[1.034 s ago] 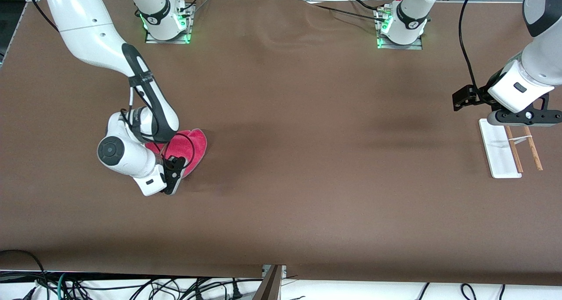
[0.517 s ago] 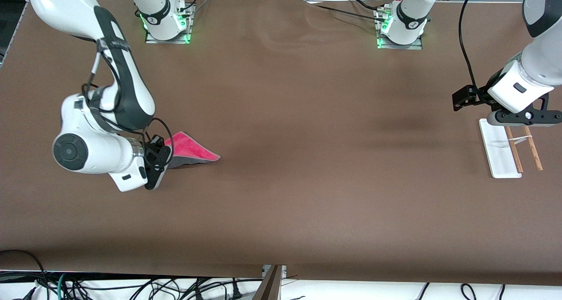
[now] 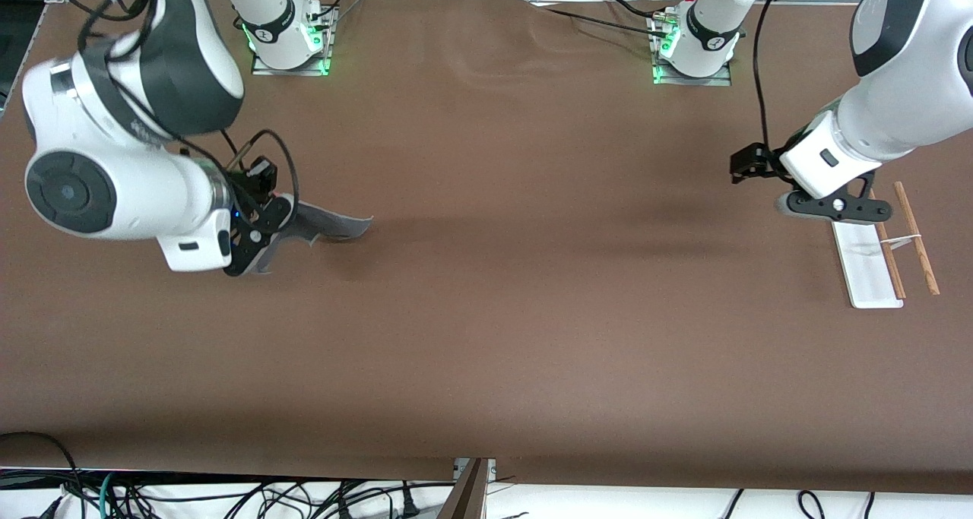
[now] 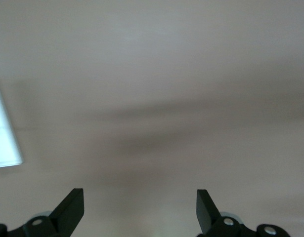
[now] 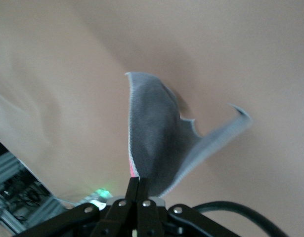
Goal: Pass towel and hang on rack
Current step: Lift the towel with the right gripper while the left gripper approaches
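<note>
Right gripper (image 3: 255,242) pinches the towel (image 3: 334,225) we see dangling; left gripper (image 3: 832,207), spread, hangs over the table beside the rack (image 3: 866,272)

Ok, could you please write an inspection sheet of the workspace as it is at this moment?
Surface: brown table, wrinkled near the arm bases.
Job's things: towel off the table, grey side showing; rack at the left arm's end, nothing on its rods.
Clutter: nothing seen.
Grippers: right gripper shut on the towel's edge, above the table at the right arm's end; left gripper open, over the table beside the rack's base.
Cables: black cables on both arms; loose cables under the table's near edge.
Surroundings: metal framing above the bases.
</note>
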You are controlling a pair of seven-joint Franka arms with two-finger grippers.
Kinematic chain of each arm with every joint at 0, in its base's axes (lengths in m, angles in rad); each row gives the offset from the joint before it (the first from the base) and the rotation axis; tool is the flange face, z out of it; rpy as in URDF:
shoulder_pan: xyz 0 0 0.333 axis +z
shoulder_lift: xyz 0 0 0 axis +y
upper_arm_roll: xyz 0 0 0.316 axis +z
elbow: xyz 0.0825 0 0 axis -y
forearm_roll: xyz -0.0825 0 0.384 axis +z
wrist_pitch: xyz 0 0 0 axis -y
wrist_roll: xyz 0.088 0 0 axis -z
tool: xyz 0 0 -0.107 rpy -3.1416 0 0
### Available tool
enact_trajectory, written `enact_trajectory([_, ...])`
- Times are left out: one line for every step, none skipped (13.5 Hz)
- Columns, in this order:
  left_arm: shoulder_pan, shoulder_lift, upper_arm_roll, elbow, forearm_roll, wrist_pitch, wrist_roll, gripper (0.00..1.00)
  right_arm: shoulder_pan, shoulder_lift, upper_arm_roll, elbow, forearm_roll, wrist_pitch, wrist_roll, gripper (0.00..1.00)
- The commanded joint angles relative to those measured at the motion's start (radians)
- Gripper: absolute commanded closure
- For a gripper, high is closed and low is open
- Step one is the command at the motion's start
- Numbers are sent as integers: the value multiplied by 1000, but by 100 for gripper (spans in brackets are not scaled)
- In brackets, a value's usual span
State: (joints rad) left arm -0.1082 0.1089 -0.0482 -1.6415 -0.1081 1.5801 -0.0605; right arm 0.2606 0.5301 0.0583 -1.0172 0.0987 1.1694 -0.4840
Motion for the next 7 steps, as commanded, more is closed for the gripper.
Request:
enact_trajectory([34,15,19,42,-158,-26,77,0,35,-28,2,39,115,-57,225,100])
enact_trajectory([36,15,19,40,-200,-29,96,0,46,-33,2,40,168,-56,305,100])
enact_trajectory([38,18,19,34,-246,-29,99,0,64,-33,2,49,214,-50,373,100])
enact_trajectory([38,34,19,34,-313,-29,102,0,84,-32,2,64,258,-44,434,100])
enact_trajectory([36,52,14,34,-390,-29,125,0,110,-32,8,68,298,-30,505,100])
enact_trajectory([30,75,11,35,-451,-19,155,0,135,-32,20,69,315,-5,559,100])
enact_trajectory([21,106,8,40,-499,-12,192,0,150,-33,46,74,320,25,573,100])
